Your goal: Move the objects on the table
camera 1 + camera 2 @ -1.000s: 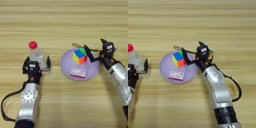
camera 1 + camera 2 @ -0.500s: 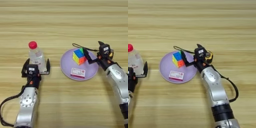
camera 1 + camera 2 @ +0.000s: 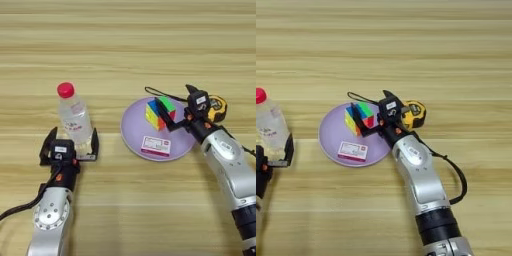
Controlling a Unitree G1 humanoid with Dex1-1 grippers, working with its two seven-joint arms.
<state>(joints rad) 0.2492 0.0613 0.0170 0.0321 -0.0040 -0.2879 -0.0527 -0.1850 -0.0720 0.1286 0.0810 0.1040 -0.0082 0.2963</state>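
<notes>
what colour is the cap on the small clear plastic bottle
Red. The cap tops the small clear plastic bottle, shown best in the left eye view.

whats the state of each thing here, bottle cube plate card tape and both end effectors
bottle: upright on the table, red cap on, between the open fingers of the left end effector
puzzle cube: on the purple plate, right end effector open above it, one finger over its top
card: flat on the plate's near side
tape measure: on the table behind the right arm
</notes>
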